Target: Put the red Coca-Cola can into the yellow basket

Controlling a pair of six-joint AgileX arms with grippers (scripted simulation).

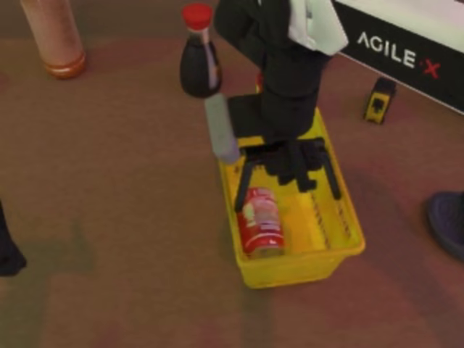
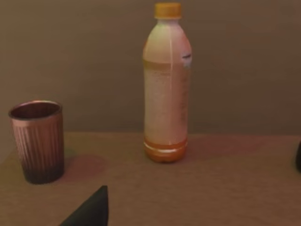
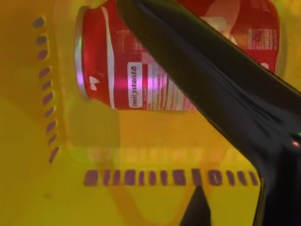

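The red Coca-Cola can (image 1: 259, 221) lies on its side inside the yellow basket (image 1: 304, 270), near the basket's left wall, with nothing holding it. My right gripper (image 1: 292, 174) hangs open over the far half of the basket, just beyond the can and apart from it. From the right wrist, the can (image 3: 141, 70) rests on the yellow basket floor (image 3: 70, 188). A black gripper finger (image 3: 211, 84) crosses in front of it, and one fingertip (image 3: 197, 209) shows. My left arm (image 1: 9, 255) is parked at the table's left edge.
A dark soy-sauce bottle (image 1: 199, 61) stands just behind the basket. An orange drink bottle (image 1: 54, 36) is at the far left. A small yellow-black object (image 1: 378, 100) and a dark round object (image 1: 448, 221) lie to the right. A copper cup (image 2: 37, 141) faces the left wrist.
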